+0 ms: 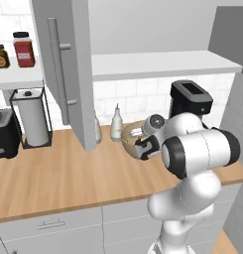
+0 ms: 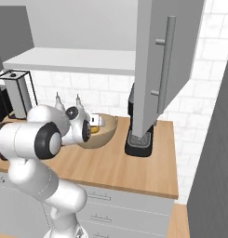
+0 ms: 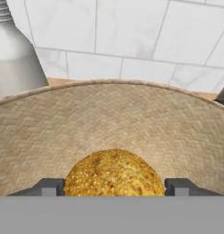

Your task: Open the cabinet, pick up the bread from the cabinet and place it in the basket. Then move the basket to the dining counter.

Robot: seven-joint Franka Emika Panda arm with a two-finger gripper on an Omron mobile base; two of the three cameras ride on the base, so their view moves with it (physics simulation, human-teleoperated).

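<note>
The round tan basket (image 1: 128, 136) (image 2: 105, 134) stands on the wood worktop by the tiled wall. My gripper (image 1: 136, 135) (image 2: 94, 122) (image 3: 114, 187) reaches into it from the front. In the hand view the golden-brown bread (image 3: 114, 176) sits between my two fingertips (image 3: 49, 187), which press against its sides, low against the basket's woven inside (image 3: 109, 114). The cabinet door (image 1: 68, 64) (image 2: 162, 60) hangs wide open above the worktop. The dining counter is out of view.
A white bottle (image 1: 116, 125) (image 3: 13, 55) stands just left of the basket, two bottles (image 2: 57, 100) in the right base view. A black coffee machine (image 1: 190, 99) (image 2: 138, 139) is to the basket's right. A paper towel holder (image 1: 30, 116), a toaster (image 1: 4, 133) and shelf jars (image 1: 24, 49) are to the left.
</note>
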